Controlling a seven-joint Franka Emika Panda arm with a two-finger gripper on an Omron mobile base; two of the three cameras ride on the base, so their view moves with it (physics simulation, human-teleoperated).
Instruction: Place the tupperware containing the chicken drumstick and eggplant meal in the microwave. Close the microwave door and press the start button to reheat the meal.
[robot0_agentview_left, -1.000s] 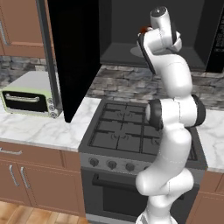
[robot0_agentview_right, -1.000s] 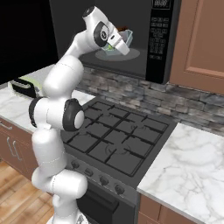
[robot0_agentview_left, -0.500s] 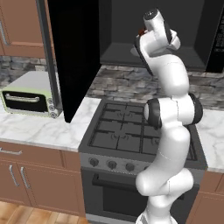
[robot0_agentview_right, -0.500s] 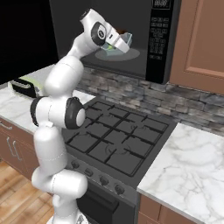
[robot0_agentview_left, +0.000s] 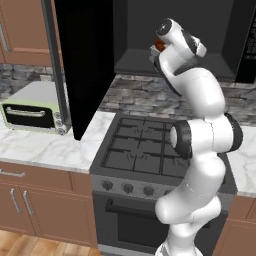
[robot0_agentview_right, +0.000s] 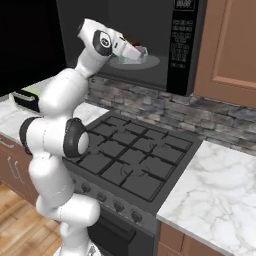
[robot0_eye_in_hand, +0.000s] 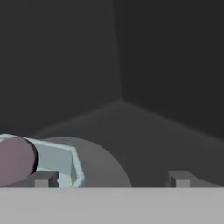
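The black microwave (robot0_agentview_right: 182, 35) hangs above the stove with its door (robot0_agentview_left: 82, 65) swung wide open to the left. My gripper (robot0_agentview_right: 136, 50) reaches into the dark cavity, over the round grey turntable (robot0_agentview_right: 150, 62). In the hand view the fingertips (robot0_eye_in_hand: 46, 178) stand far apart, so the gripper (robot0_eye_in_hand: 113, 178) is open. The pale blue-grey tupperware (robot0_eye_in_hand: 61, 158) sits by the left fingertip, over the turntable (robot0_eye_in_hand: 103, 168). The purple-grey eggplant (robot0_eye_in_hand: 15, 159) lies inside it. The reddish-brown chicken drumstick (robot0_agentview_left: 159, 45) peeks out beside the hand (robot0_agentview_left: 157, 48). The tupperware (robot0_agentview_right: 139, 52) is just at turntable level.
A pale-green toaster oven (robot0_agentview_left: 32, 112) stands on the marble counter left of the open door. The gas stove (robot0_agentview_left: 145, 150) lies below the microwave. Wooden cabinets flank the microwave, and the cavity walls close in around the hand.
The hand with the tupperware has sunk slightly toward the turntable inside the cavity. The rest of the arm has clearly shifted too.
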